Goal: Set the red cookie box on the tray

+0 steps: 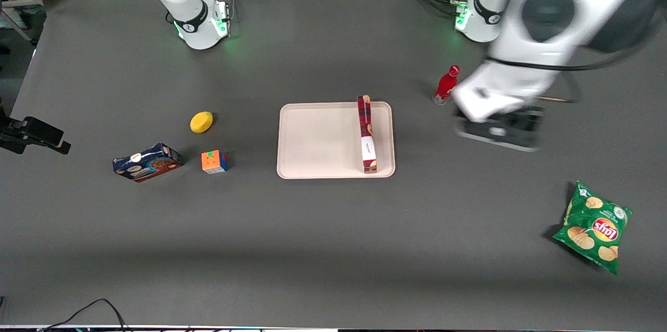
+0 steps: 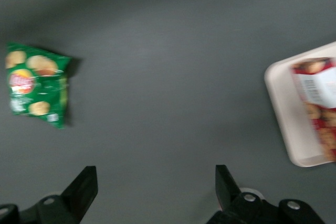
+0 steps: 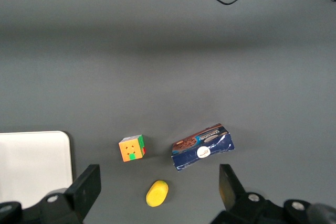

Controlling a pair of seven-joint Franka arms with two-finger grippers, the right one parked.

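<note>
The red cookie box [image 1: 367,134] stands on its long edge on the tray [image 1: 318,139], along the tray's side toward the working arm. The left wrist view catches the box's end [image 2: 320,98] and a corner of the tray [image 2: 283,108]. My gripper [image 1: 500,131] hangs above bare table, away from the tray toward the working arm's end, close to the red bottle. In the left wrist view the gripper [image 2: 156,182] is open, its fingers [image 2: 84,184] wide apart with only grey table between them.
A red bottle [image 1: 446,85] stands beside the tray, close to the gripper. A green chip bag [image 1: 594,226] lies nearer the front camera at the working arm's end. A lemon [image 1: 201,122], a colour cube [image 1: 214,161] and a dark-blue cookie box [image 1: 147,162] lie toward the parked arm's end.
</note>
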